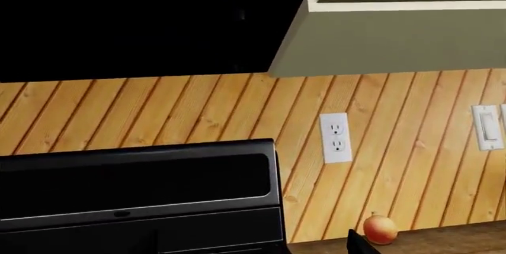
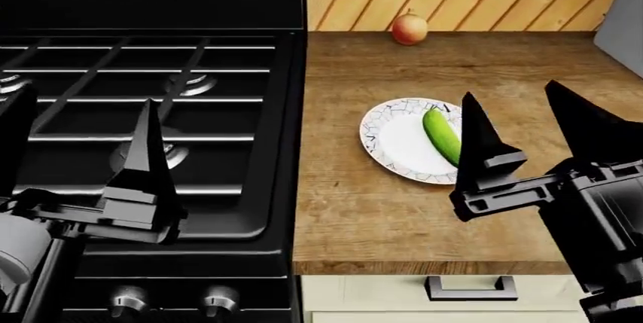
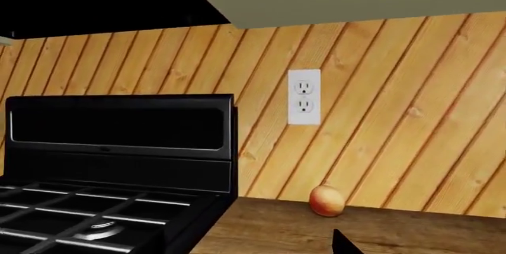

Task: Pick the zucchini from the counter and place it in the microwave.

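The zucchini (image 2: 440, 135) lies on a plate (image 2: 394, 142) on the counter (image 2: 351, 217) — apple (image 2: 409, 28) by the wall, stove (image 2: 150, 97) alongside. Both the left gripper (image 2: 75, 150) and the right gripper (image 2: 522, 142) hover with fingers spread, holding nothing.

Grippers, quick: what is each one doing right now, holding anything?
Left gripper: open, holding nothing, over the stove.
Right gripper: open, empty, near the zucchini.
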Controlling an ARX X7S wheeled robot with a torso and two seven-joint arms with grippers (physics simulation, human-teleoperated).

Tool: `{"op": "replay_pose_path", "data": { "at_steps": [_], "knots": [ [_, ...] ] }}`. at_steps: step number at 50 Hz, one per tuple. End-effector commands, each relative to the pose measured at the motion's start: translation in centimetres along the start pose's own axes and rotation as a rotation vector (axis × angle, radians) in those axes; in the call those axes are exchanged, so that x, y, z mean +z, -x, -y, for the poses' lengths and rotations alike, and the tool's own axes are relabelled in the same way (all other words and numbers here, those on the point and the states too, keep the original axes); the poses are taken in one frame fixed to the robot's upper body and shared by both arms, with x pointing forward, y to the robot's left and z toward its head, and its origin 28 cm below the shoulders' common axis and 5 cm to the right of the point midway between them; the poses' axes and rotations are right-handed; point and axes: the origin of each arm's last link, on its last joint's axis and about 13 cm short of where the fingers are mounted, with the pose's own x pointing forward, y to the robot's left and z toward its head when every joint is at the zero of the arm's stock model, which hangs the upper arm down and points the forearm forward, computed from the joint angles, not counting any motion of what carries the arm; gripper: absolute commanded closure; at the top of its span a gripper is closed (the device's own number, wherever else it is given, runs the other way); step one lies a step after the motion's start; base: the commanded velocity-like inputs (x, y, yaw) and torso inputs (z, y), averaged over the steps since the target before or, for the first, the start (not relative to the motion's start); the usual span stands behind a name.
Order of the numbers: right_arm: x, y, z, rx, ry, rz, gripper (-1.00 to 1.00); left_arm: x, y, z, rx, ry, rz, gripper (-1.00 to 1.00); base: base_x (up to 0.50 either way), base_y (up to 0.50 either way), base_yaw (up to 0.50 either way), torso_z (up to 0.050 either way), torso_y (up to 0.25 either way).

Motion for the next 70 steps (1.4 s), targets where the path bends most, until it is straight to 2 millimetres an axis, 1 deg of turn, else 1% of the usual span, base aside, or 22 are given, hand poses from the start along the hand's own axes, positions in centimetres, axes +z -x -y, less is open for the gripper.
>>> {"op": "replay_pose_path", "data": {
  "at_steps": [1, 7, 16, 20, 24, 34, 46, 59, 70],
  "knots": [
    [1.6, -1.2, 1.3, 0.036, -0.018, -0.035, -1.00, 0.6, 0.0, 0.1, -0.008, -0.006, 0.020, -1.00, 0.00, 0.00, 0.00, 0.000, 0.000],
    [2.3, -2.7, 2.2, 0.066, 0.015, -0.092, -1.00, 0.7, 0.1, 0.1, -0.009, -0.014, 0.023, -1.00, 0.00, 0.00, 0.00, 0.000, 0.000],
    [2.9, -4.9, 3.2, 0.119, 0.041, -0.198, -1.00, 0.8, 0.1, 0.1, -0.007, -0.011, 0.027, -1.00, 0.00, 0.00, 0.00, 0.000, 0.000],
    [2.8, -5.5, 3.3, 0.134, 0.061, -0.250, -1.00, 0.8, 0.1, 0.1, -0.005, -0.010, 0.035, -1.00, 0.00, 0.00, 0.00, 0.000, 0.000],
    [2.3, -5.9, 3.6, 0.138, 0.074, -0.298, -1.00, 0.9, 0.1, 0.1, -0.005, -0.014, 0.037, -1.00, 0.00, 0.00, 0.00, 0.000, 0.000],
    [1.2, -5.9, 4.2, 0.131, 0.069, -0.409, -1.00, 0.9, 0.1, 0.0, -0.003, -0.016, 0.036, -1.00, 0.00, 0.00, 0.00, 0.000, 0.000],
    [0.8, -6.1, 4.7, 0.121, 0.077, -0.478, -1.00, 0.9, 0.0, 0.0, -0.007, -0.015, 0.037, -1.00, 0.00, 0.00, 0.00, 0.000, 0.000],
    [-0.3, -6.2, 5.9, 0.036, 0.045, -0.522, -1.00, 0.8, 0.0, 0.1, -0.008, -0.018, 0.033, -1.00, 0.00, 0.00, 0.00, 0.000, 0.000],
    [-0.9, -6.9, 5.8, -0.021, 0.003, -0.586, -1.00, 0.7, 0.0, 0.0, -0.005, -0.012, 0.027, -1.00, 0.00, 0.00, 0.00, 0.000, 0.000]
  ]
}}
